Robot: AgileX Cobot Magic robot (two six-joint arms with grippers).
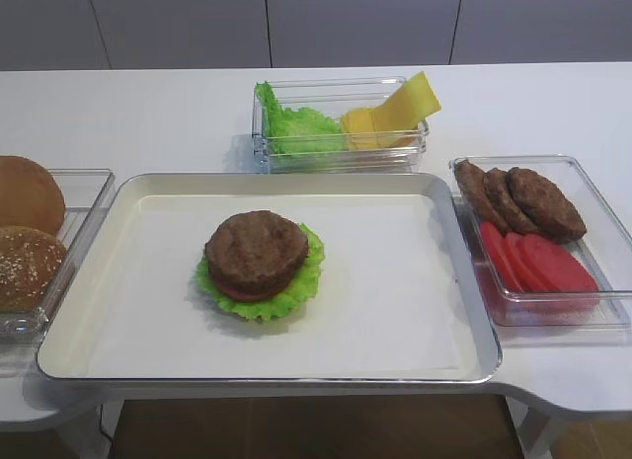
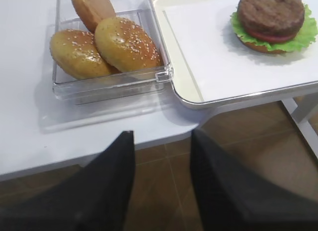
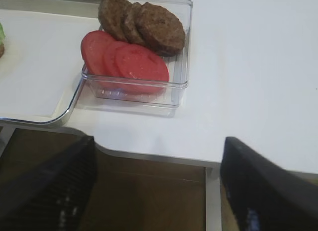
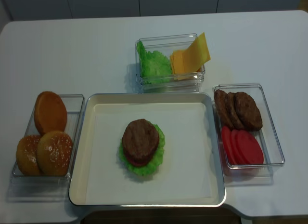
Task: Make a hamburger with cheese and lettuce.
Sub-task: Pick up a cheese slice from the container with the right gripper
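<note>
The hamburger (image 1: 259,262) lies in the middle of the tray (image 1: 138,197): a brown patty on a red tomato slice on a frilly green leaf. It also shows in the second high view (image 4: 141,146) and the left wrist view (image 2: 271,20). The cheese (image 1: 395,114), yellow slices, leans in a clear box behind the tray, beside the loose lettuce (image 1: 296,128). My left gripper (image 2: 162,136) is open and empty, off the table's front edge near the bun box. My right gripper (image 3: 158,141) is open and empty, off the front edge below the tomato box. Neither gripper shows in the high views.
A clear box on the left holds three brown buns (image 4: 48,137). A clear box on the right holds loose patties (image 4: 238,109) and tomato slices (image 4: 242,146). The white table's front edge (image 3: 164,156) lies just ahead of both grippers, with brown floor below.
</note>
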